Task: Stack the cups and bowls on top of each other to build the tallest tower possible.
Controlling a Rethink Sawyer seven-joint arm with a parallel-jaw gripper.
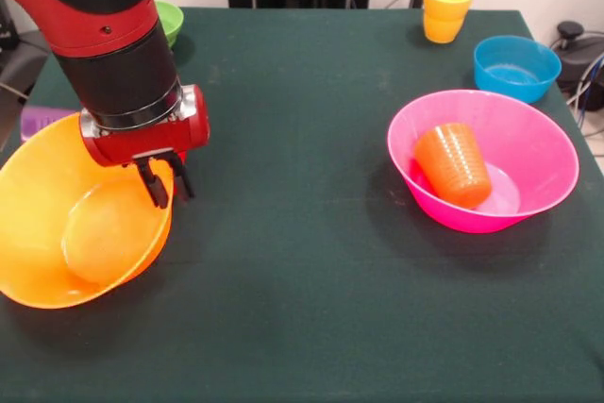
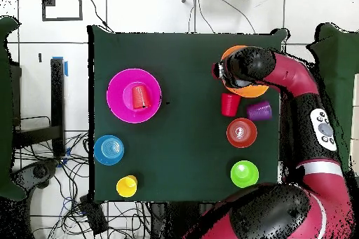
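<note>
My gripper (image 1: 166, 182) is shut on the right rim of the large yellow-orange bowl (image 1: 66, 224), one finger inside and one outside. The bowl is tilted with its opening towards the camera at the table's left; a paler round patch shows at its bottom. In the overhead view the arm covers most of this bowl (image 2: 247, 90), with the gripper (image 2: 220, 72) at its rim. The large pink bowl (image 1: 528, 148) holds an orange cup (image 1: 455, 163) lying on its side. The small blue bowl (image 1: 515, 65) and the yellow cup (image 1: 446, 8) stand at the back right.
A green bowl (image 1: 170, 18) shows behind my arm and a purple cup (image 1: 38, 122) at the left edge. Overhead, a red cup (image 2: 230, 104), the purple cup (image 2: 259, 111), a small red-orange bowl (image 2: 241, 132) and the green bowl (image 2: 244, 174) stand close to my arm.
</note>
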